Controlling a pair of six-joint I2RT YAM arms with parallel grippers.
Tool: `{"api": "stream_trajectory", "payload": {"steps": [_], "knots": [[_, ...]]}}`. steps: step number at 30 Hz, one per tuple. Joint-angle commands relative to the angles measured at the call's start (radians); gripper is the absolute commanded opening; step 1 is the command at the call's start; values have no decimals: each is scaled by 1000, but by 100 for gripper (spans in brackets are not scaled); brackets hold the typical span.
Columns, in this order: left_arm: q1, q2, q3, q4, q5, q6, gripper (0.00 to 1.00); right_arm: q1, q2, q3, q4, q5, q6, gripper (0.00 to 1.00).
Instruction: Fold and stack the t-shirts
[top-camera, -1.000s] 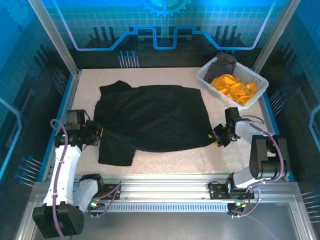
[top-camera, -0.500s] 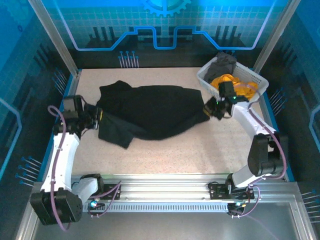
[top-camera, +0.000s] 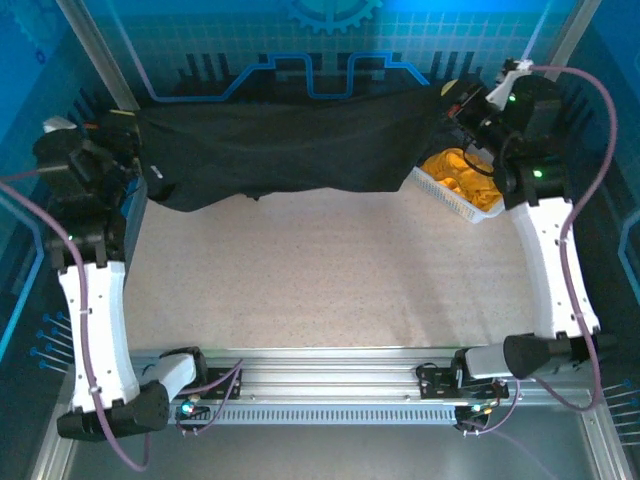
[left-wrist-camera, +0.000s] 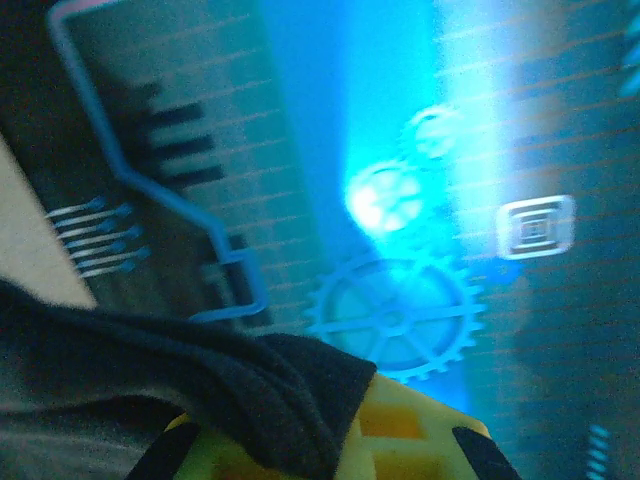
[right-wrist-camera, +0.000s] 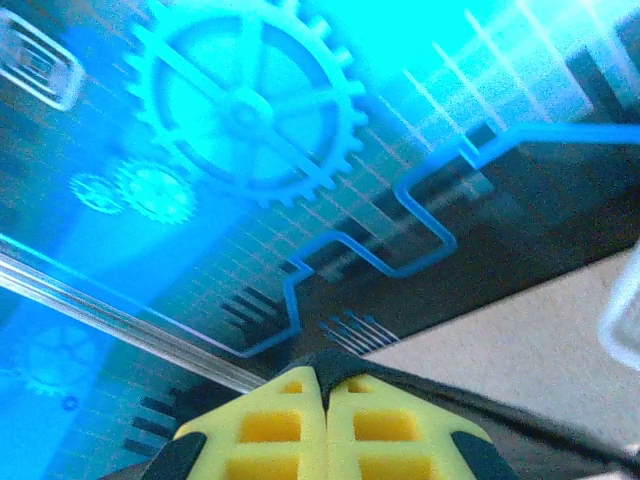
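The large black t-shirt (top-camera: 290, 145) hangs stretched in the air across the back of the table, held at both ends. My left gripper (top-camera: 135, 150) is raised at the far left, shut on the shirt's left edge; black cloth (left-wrist-camera: 200, 385) drapes over its yellow pads (left-wrist-camera: 410, 440). My right gripper (top-camera: 462, 105) is raised at the far right, shut on the right edge, with a thin fold of black cloth (right-wrist-camera: 340, 368) pinched between its yellow pads (right-wrist-camera: 270, 425). The orange-yellow t-shirt (top-camera: 462, 180) lies in the white basket (top-camera: 440, 192). The dark grey shirt is hidden.
The basket sits at the back right, partly under the hanging shirt and my right arm. The speckled tabletop (top-camera: 320, 270) lies bare below the shirt. Metal frame posts stand at the back corners, and a rail (top-camera: 320, 375) runs along the near edge.
Both arms have lifted the black shirt off the table and carried it up and back. It lay mostly on the table one second ago; now it hangs stretched between the raised grippers.
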Motion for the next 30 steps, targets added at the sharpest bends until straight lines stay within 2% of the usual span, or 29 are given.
{"api": "stream_trajectory", "payload": {"steps": [1, 6, 9, 12, 18, 22, 26, 28, 30], "knots": [[13, -24, 86, 77, -82, -7, 0, -19, -43, 43, 80, 23, 18, 0], [19, 73, 131, 87, -58, -70, 0, -11, 37, 69, 141, -43, 68, 0], [31, 176, 146, 131, 3, -95, 0, 5, 155, 149, 162, -94, 76, 0], [55, 320, 214, 144, 109, -83, 0, 18, 299, 263, 174, -155, 91, 0], [100, 535, 350, 218, 266, -145, 0, 33, 599, 644, 69, -233, 124, 0], [109, 604, 499, 223, 283, -172, 0, 35, 742, 908, -40, -236, 135, 0], [108, 646, 646, 168, 318, -204, 0, 19, 761, 973, -69, -225, 155, 0], [108, 611, 652, 110, 328, -205, 0, 8, 731, 953, -104, -215, 141, 0], [107, 542, 626, -24, 298, -164, 0, -2, 678, 895, -155, -199, 124, 0]]}}
